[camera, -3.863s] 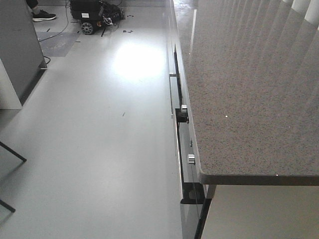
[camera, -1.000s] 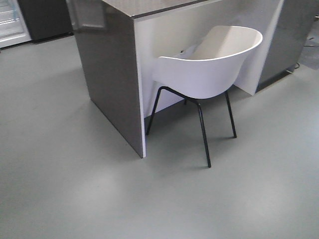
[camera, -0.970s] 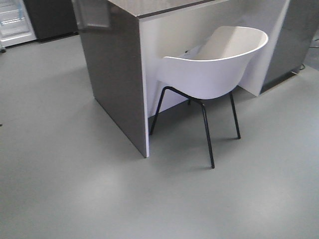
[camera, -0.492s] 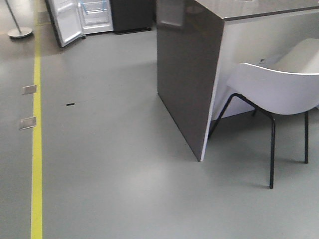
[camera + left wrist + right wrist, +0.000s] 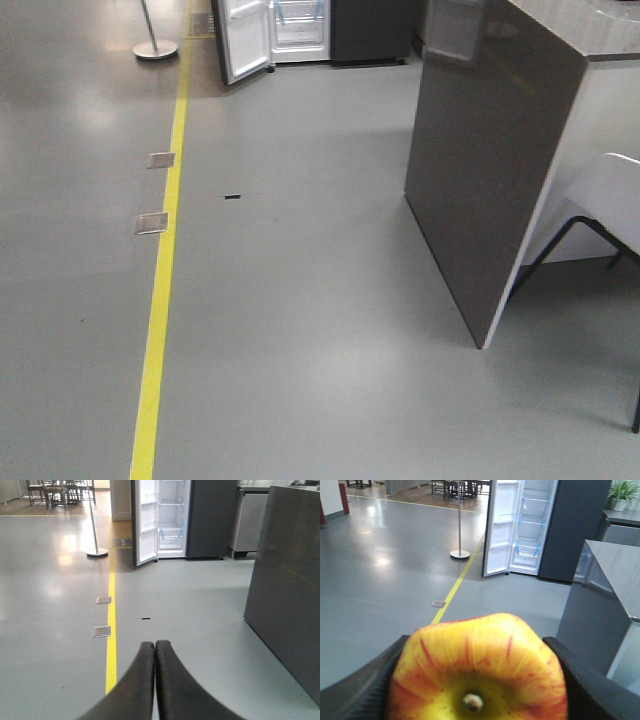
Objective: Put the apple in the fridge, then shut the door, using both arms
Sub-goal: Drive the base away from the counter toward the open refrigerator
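The apple (image 5: pixel 479 667), red-streaked with a yellow-green patch around its stem, fills the bottom of the right wrist view, stem end facing the camera. My right gripper (image 5: pixel 476 642) is shut on it, one black finger on each side. My left gripper (image 5: pixel 155 646) is shut with nothing in it, its pads pressed together above the grey floor. The dark grey fridge (image 5: pixel 368 30) (image 5: pixel 212 517) (image 5: pixel 580 525) stands far ahead across the floor. Its door (image 5: pixel 245 40) (image 5: pixel 145 525) (image 5: pixel 502 530) is swung open to the left, showing white shelves with blue tape.
A grey counter block (image 5: pixel 490 170) (image 5: pixel 290 590) (image 5: pixel 610 580) stands on the right, with a white chair (image 5: pixel 612 195) beside it. A yellow floor line (image 5: pixel 165 280) (image 5: pixel 111 645) runs toward the fridge. A post on a round base (image 5: pixel 155 48) (image 5: pixel 96 551) stands left of the door.
The front view has swung left: the counter block and chair slid to the right edge, and the open fridge and yellow line have moved toward the middle.
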{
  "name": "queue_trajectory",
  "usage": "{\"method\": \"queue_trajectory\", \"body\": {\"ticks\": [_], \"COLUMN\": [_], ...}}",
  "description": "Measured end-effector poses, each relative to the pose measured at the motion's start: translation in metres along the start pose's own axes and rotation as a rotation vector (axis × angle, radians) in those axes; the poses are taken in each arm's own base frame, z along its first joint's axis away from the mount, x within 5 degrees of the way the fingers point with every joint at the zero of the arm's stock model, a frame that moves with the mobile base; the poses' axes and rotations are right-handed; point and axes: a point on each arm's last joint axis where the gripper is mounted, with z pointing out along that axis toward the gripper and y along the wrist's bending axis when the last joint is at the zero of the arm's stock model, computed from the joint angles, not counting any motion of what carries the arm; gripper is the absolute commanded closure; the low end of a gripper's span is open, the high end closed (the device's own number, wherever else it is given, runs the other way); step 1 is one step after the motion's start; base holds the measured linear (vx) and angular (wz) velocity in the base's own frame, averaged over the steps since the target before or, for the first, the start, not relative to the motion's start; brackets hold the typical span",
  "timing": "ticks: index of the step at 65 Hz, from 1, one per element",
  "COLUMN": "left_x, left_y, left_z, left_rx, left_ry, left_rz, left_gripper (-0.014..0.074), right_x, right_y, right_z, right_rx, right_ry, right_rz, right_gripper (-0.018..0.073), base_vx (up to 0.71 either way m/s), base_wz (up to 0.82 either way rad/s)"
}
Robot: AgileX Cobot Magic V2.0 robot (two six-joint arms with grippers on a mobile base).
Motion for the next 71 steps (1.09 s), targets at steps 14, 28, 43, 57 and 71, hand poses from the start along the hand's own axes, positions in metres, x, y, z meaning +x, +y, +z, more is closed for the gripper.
{"method": "queue_trajectory", "body": {"ticks": [14, 28, 43, 57, 71], "left_x": [0.0000, 0.0000, 0.0000, 0.0000, 0.0000], "left_y": [0.0000, 0.0000, 0.0000, 0.0000, 0.0000], "left_z": [0.0000, 0.0000, 0.0000, 0.0000, 0.0000], "left_rx": [0.000, 0.000, 0.000, 0.000, 0.000], "left_ry": [0.000, 0.000, 0.000, 0.000, 0.000], "left_rz": [0.000, 0.000, 0.000, 0.000, 0.000], "left_gripper": [0.0602, 0.0602, 0.0602, 0.0602, 0.0602], "right_x": [0.0000, 0.0000, 0.0000, 0.0000, 0.0000], "right_y": [0.0000, 0.0000, 0.0000, 0.0000, 0.0000], "right_z": [0.0000, 0.0000, 0.0000, 0.0000, 0.0000], "right_rx": [0.000, 0.000, 0.000, 0.000, 0.000], "right_ry": [0.000, 0.000, 0.000, 0.000, 0.000], "right_rz": [0.000, 0.000, 0.000, 0.000, 0.000], "right_gripper": [0.0482, 0.0482, 0.0482, 0.0482, 0.0482], "base_vx": [0.08, 0.10, 0.13, 0.16, 0.17], "base_wz": [0.24, 0.21, 0.21, 0.20, 0.13]}}
